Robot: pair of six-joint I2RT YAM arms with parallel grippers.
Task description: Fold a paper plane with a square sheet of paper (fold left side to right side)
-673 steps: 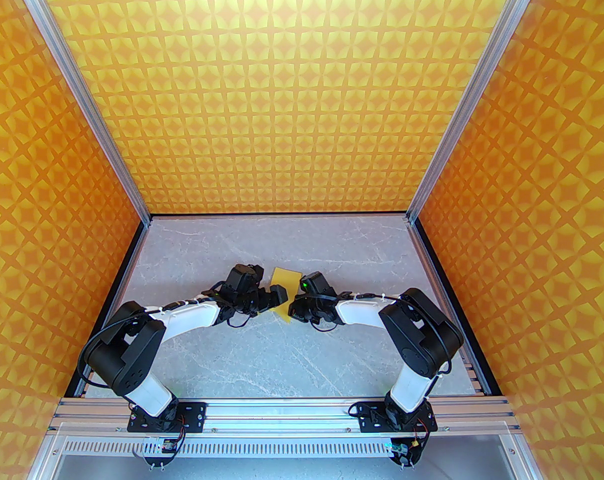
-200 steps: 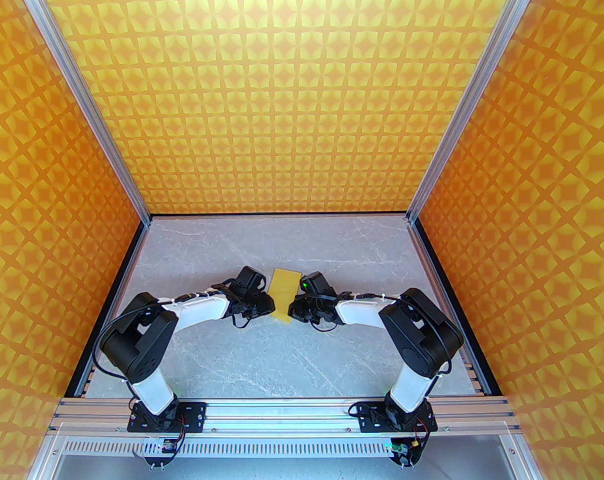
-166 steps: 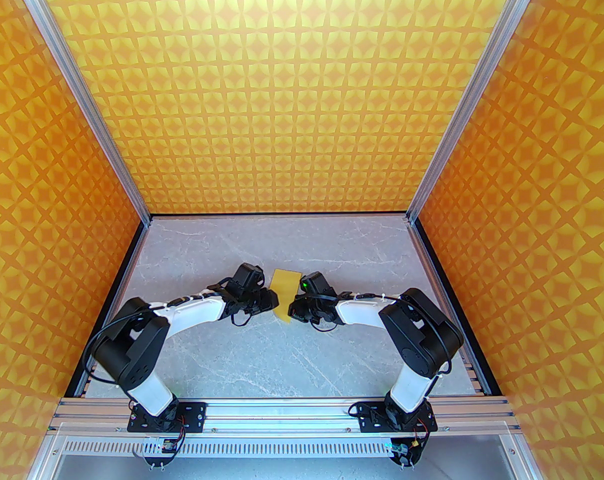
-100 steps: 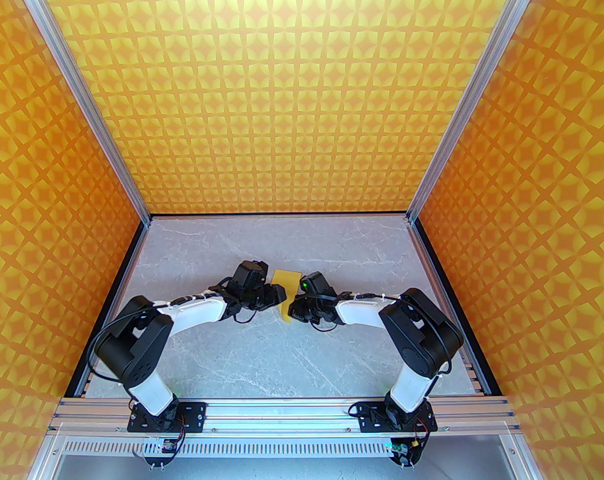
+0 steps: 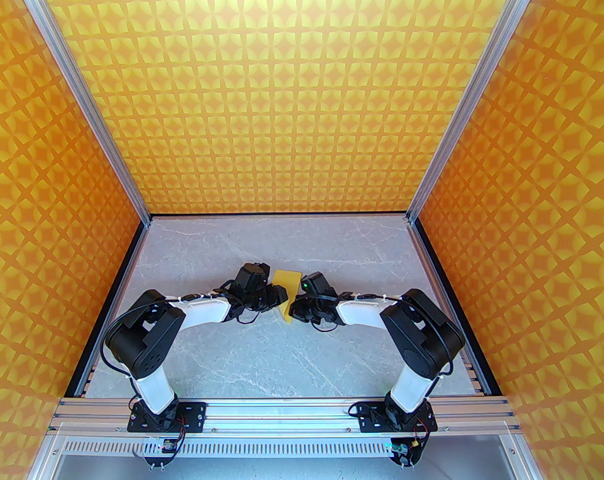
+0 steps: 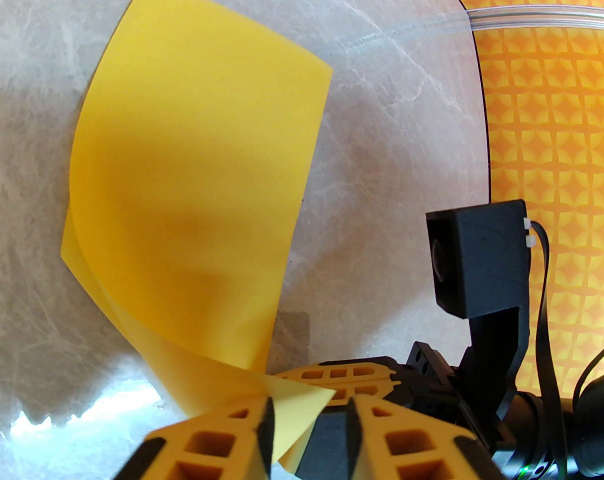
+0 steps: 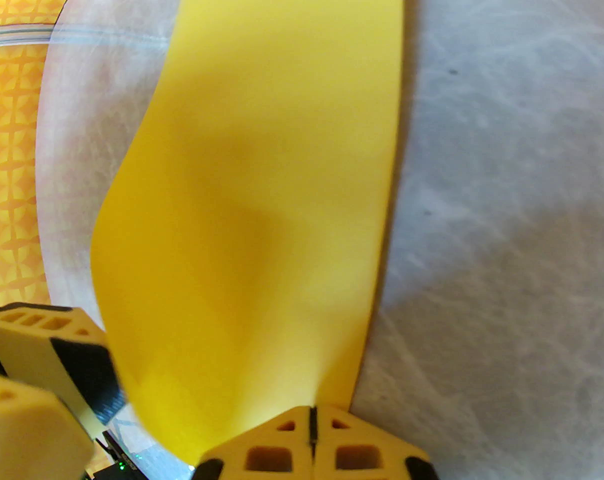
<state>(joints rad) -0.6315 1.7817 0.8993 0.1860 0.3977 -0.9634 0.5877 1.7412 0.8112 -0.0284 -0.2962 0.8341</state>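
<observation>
The square sheet of paper [image 5: 288, 282] is plain yellow and lies mid-table, doubled over into a tall loose rectangle [image 6: 197, 158]. Its left fold bulges up off the marble. My right gripper [image 5: 293, 311] is shut on the sheet's near end [image 7: 262, 193], the pads [image 7: 292, 433] meeting right where the paper comes in. My left gripper [image 6: 309, 433] sits at the near left corner with its jaws a little apart. A loose paper corner [image 6: 302, 403] pokes into that gap against one pad. A paper plane is out of view.
The grey marble table [image 5: 262, 358] is walled on three sides by orange star-patterned panels [image 5: 282, 93]. The right gripper's fingers [image 6: 352, 373] and wrist camera [image 6: 477, 258] crowd close to my left gripper. An aluminium rail [image 5: 282, 410] runs along the near edge.
The left arm has swung right, bringing its gripper from beside the sheet onto the sheet's left near part. The paper's left side now stands higher. The right arm has not moved.
</observation>
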